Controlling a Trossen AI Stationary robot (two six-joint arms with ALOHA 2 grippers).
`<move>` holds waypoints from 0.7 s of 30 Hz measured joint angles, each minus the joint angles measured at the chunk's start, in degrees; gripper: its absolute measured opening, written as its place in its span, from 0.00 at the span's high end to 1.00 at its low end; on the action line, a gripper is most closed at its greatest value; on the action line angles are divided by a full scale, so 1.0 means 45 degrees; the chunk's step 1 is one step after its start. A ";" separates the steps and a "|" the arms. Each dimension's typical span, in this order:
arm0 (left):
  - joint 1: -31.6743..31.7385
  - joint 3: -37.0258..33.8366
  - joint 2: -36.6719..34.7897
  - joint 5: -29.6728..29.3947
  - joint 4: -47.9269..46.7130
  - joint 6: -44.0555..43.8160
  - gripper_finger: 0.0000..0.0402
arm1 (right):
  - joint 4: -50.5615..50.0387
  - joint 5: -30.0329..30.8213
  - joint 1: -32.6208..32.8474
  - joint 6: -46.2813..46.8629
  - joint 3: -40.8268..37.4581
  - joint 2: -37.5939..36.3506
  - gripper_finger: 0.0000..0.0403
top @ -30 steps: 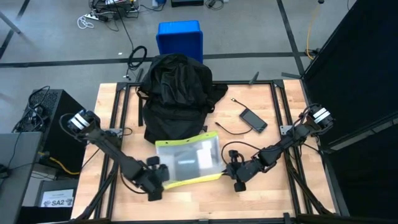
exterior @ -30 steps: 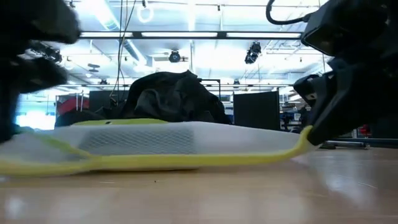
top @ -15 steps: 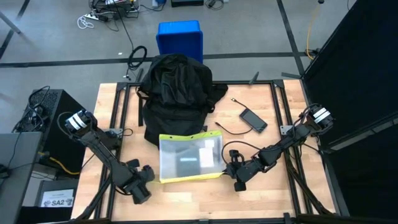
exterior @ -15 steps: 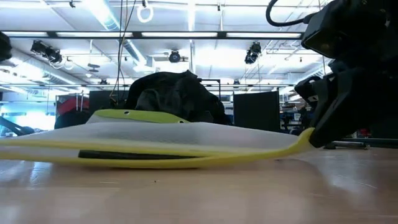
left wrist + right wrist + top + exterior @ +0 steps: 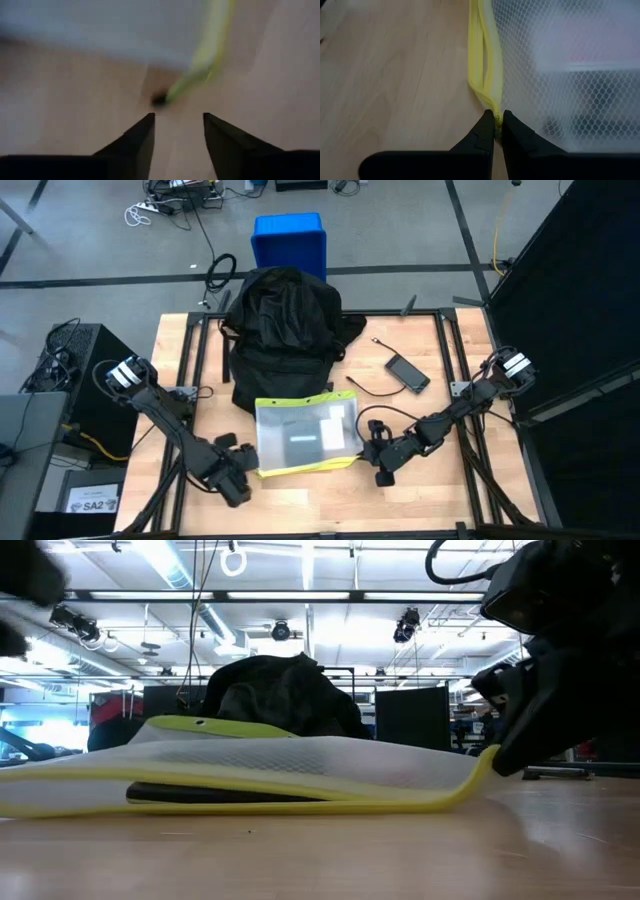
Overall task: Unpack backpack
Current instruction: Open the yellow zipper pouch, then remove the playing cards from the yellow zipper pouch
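I have the clear mesh pouch (image 5: 304, 436) with its yellow edging lying flat just in front of the backpack (image 5: 281, 335), which lies slumped at the table's far edge. My right gripper (image 5: 494, 120) is pinched shut on the pouch's yellow edge at the corner, I judge to pin it while the other arm lets go. My left gripper (image 5: 177, 125) sits just off the pouch's opposite corner, fingers parted and holding nothing. A second ago that left gripper was on the pouch's edge; it has since released, and the pouch has settled flatter.
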 joint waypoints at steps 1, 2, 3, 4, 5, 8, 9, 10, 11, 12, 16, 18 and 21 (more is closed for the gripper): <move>0.0021 0.0212 0.0000 -0.0729 0.0313 0.0547 0.61 | 0.0010 0.0000 -0.0009 0.0000 0.0000 0.0000 1.00; 0.0039 0.0410 0.0000 -0.1550 0.0788 0.1199 0.59 | 0.0010 0.0000 -0.0023 0.0000 0.0000 0.0000 1.00; 0.0057 0.0553 -0.0005 -0.2458 0.1356 0.1963 0.57 | 0.0010 -0.0005 -0.0033 -0.0005 0.0000 0.0000 1.00; 0.0076 0.0612 -0.0010 -0.3303 0.2002 0.2744 0.56 | 0.0010 -0.0009 -0.0044 -0.0005 0.0000 0.0000 1.00; 0.0091 0.0616 -0.0009 -0.3956 0.2659 0.3565 0.54 | 0.0015 -0.0006 -0.0053 -0.0005 0.0000 0.0000 1.00; 0.0200 0.0616 0.0153 -0.5243 0.3696 0.5334 0.50 | 0.0027 -0.0005 -0.0053 0.0000 0.0000 0.0000 0.99; 0.0289 0.0612 0.0249 -0.5455 0.3683 0.5558 0.49 | 0.0036 -0.0005 -0.0053 -0.0002 0.0000 0.0000 0.99; 0.0382 0.0611 0.0357 -0.5497 0.3678 0.5736 0.48 | 0.0049 -0.0005 -0.0053 -0.0005 0.0000 0.0000 0.99; 0.0461 0.0607 0.0506 -0.5499 0.3681 0.5882 0.47 | 0.0071 -0.0006 -0.0053 -0.0005 0.0000 0.0000 0.99; 0.0539 0.0606 0.0661 -0.5492 0.3709 0.6024 0.46 | 0.0079 -0.0010 -0.0053 0.0001 0.0000 0.0000 0.99; 0.0673 0.0601 0.1420 -0.5277 0.4780 0.7108 0.43 | 0.0121 -0.0043 -0.0068 -0.0005 0.0000 0.0005 1.00; 0.0672 0.0685 0.1744 -0.5149 0.5324 0.7997 0.42 | 0.0156 -0.0045 -0.0087 0.0003 0.0000 0.0005 0.99; 0.0682 0.1194 0.2173 -0.5274 0.5064 0.8769 0.42 | 0.0275 -0.0044 -0.0087 0.0005 0.0000 0.0005 0.99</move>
